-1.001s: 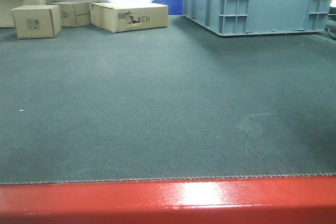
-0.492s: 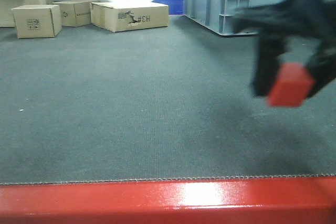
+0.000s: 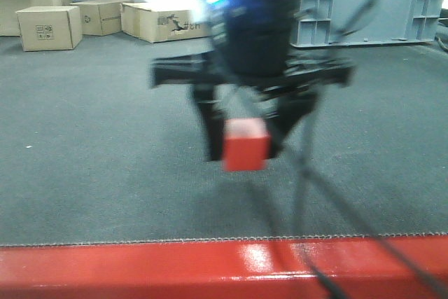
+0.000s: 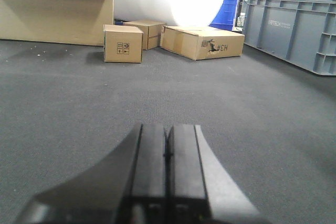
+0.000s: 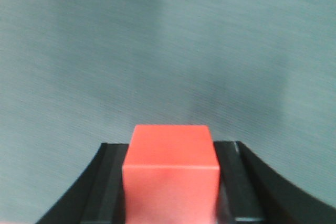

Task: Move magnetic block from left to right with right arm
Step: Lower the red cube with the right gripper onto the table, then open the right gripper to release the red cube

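Observation:
The magnetic block (image 3: 245,145), a plain red cube, hangs a little above the dark carpet near the middle of the front view, held between the black fingers of my right gripper (image 3: 243,141). In the right wrist view the magnetic block (image 5: 171,174) fills the gap between the two fingers, which press on its left and right faces. My left gripper (image 4: 167,153) shows only in its own wrist view, low over the carpet, its two fingers pressed flat together with nothing between them.
Three brown cardboard boxes (image 3: 49,27) stand at the back left. A large grey plastic crate (image 3: 371,1) stands at the back right. A red rail (image 3: 140,271) runs along the near edge of the carpet. Cables (image 3: 308,194) trail down from the right arm.
The right arm came in from the right with the red block and has swept left to the middle of the view. Two seconds ago it was out of view.

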Action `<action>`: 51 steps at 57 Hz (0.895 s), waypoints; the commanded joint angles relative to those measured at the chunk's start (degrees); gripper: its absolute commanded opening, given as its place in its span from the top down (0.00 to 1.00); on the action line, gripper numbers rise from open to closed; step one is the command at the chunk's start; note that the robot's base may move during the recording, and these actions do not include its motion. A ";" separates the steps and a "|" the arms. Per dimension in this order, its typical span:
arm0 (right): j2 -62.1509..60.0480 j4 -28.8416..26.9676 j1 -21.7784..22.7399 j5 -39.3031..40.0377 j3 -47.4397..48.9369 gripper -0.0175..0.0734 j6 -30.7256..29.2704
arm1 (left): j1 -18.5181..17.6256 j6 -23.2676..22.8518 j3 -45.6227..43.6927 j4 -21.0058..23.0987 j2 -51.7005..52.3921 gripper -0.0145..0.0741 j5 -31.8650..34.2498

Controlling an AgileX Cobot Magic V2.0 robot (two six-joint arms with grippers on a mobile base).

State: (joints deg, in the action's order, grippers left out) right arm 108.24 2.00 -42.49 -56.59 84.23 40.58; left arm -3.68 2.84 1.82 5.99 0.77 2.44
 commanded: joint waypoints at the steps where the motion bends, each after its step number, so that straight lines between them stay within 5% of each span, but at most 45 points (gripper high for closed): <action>1: -0.65 -0.25 -0.82 -0.11 4.35 0.47 0.31 | 0.04 0.14 0.54 0.27 0.52 0.98 5.23; 13: 1.66 -0.74 -1.24 -1.37 6.19 0.44 1.61 | 0.04 0.14 0.54 0.27 0.52 0.98 5.23; 27: 1.66 -0.74 -1.24 -1.37 6.19 0.13 1.61 | 0.04 0.14 0.54 0.27 0.52 0.98 5.23; 51: -5.78 3.26 -1.24 -1.32 5.57 0.12 0.61 | 0.04 0.14 0.54 0.27 0.52 0.98 5.23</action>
State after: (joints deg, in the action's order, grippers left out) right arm 108.86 2.57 -43.85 -58.83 88.82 42.04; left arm -3.68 2.84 1.82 5.99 0.77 2.44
